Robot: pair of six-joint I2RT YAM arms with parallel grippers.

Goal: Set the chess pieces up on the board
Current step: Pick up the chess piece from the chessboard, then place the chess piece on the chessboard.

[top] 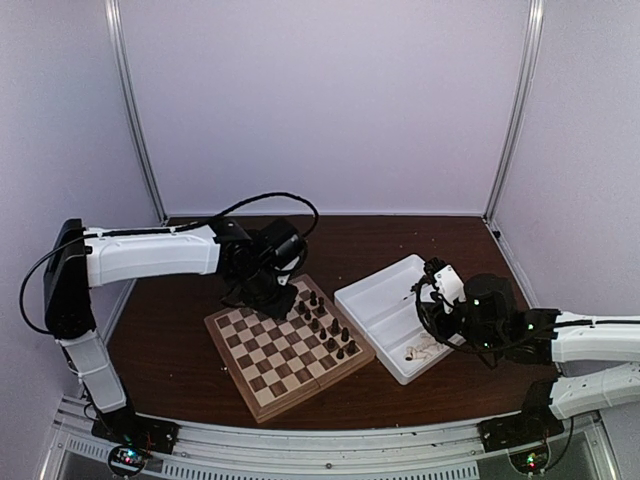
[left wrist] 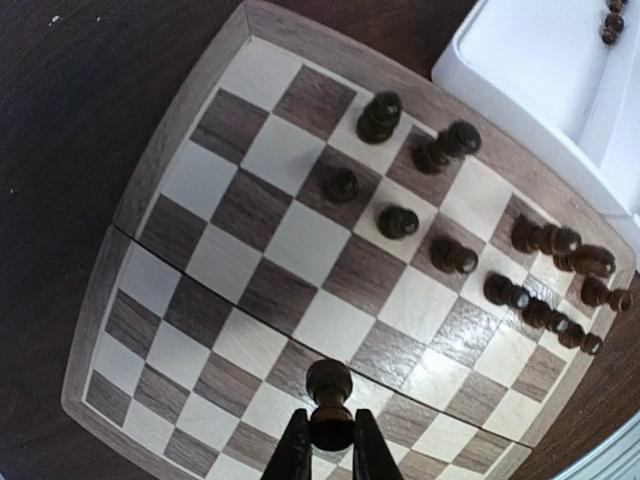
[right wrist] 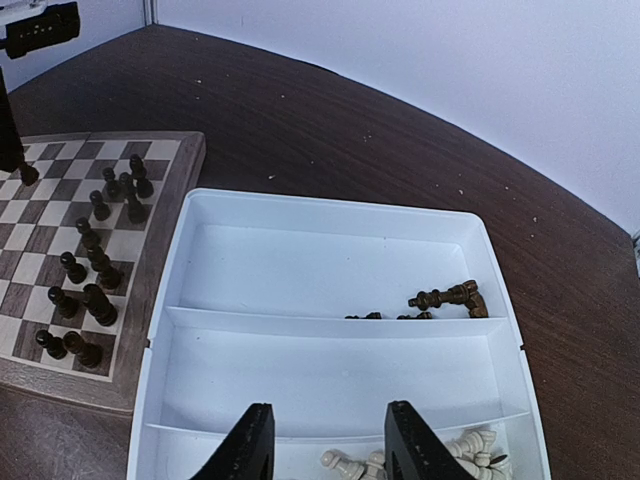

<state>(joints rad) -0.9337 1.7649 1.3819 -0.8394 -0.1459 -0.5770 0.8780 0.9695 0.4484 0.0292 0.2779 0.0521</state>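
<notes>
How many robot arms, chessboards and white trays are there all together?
robot arms: 2, the left arm and the right arm
chessboard: 1
white tray: 1
Total: 4

The wooden chessboard [top: 262,372], checked tan and brown with a pale border, is seen lying flat and askew on the dark tabletop [top: 170,330]. Dark chessmen [top: 325,322] are grouped in two loose rows along its edge beside the white tray [top: 385,290]. One dark pawn [left wrist: 329,384] is gripped upright by the left hand [left wrist: 330,445] over a light square. More dark pieces [right wrist: 450,297] and cream pieces [right wrist: 470,442] are seen lying in the tray, well apart.
</notes>
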